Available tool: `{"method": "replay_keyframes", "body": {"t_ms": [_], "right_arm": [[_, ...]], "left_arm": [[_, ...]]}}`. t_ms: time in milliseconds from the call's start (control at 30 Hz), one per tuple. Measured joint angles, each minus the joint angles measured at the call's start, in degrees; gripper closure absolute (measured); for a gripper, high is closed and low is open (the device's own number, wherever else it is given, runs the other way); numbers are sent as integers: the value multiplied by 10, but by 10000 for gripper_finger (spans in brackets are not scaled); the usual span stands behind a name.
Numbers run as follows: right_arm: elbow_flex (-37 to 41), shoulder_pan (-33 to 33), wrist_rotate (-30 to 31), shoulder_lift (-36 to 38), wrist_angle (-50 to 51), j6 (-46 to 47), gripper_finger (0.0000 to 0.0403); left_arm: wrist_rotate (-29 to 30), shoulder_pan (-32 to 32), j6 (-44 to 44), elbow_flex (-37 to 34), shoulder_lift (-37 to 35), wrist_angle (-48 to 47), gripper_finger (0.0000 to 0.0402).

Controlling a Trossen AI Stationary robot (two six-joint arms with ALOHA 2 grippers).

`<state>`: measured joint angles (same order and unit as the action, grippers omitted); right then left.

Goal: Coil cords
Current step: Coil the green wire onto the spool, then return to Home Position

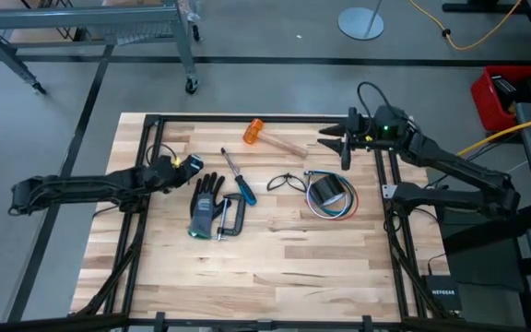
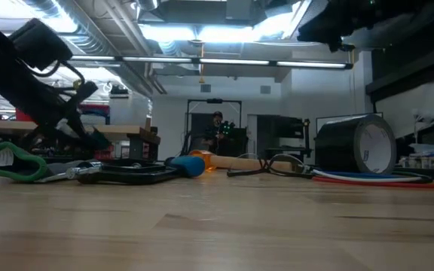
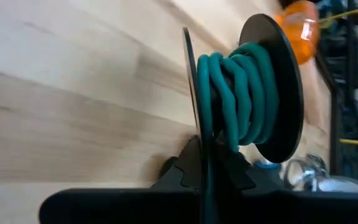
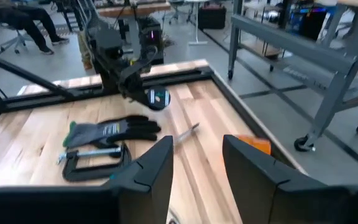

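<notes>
Teal-green cord (image 3: 241, 93) sits wound between two dark discs, clamped in the left gripper (image 1: 181, 166) at the bench's (image 1: 275, 267) left edge, so the coil cannot spring loose. Red, white and blue wires (image 1: 333, 208) lie looped under the tape roll (image 1: 329, 191), right of centre. Raised over the far right corner, the right gripper (image 1: 342, 145) waits with fingers parted, holding nothing.

In the left wrist view, the teal-green cord (image 3: 238, 93) runs off the frame's bottom edge, its end hidden.
</notes>
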<state>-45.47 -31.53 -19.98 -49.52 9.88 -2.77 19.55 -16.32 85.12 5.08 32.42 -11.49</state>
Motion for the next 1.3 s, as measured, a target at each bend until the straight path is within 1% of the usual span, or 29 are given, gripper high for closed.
{"method": "replay_keyframes", "body": {"t_ms": [133,300,467,600,800,967,1133,1300], "right_arm": [[26,0,-1,0,0,0,260],[37,0,-1,0,-1,-1,260],[40,0,-1,-1,5,-8,260],[40,0,-1,-1,4,-21,260],[40,0,-2,-1,6,-22,260],[40,0,-2,-1,6,-22,260],[40,0,-2,-1,6,-22,260],[40,0,-2,-1,6,-22,260]], "left_arm": [[0,-3,44,0,33,0,400],[-3,-3,92,1,67,0,400],[-32,-3,136,3,101,-7,398],[-50,-3,144,3,115,-7,379],[-58,-3,169,2,116,-13,345],[-72,-3,169,2,116,-15,323],[-96,-3,169,2,116,-20,308],[-124,-3,160,2,116,-20,306]]}}
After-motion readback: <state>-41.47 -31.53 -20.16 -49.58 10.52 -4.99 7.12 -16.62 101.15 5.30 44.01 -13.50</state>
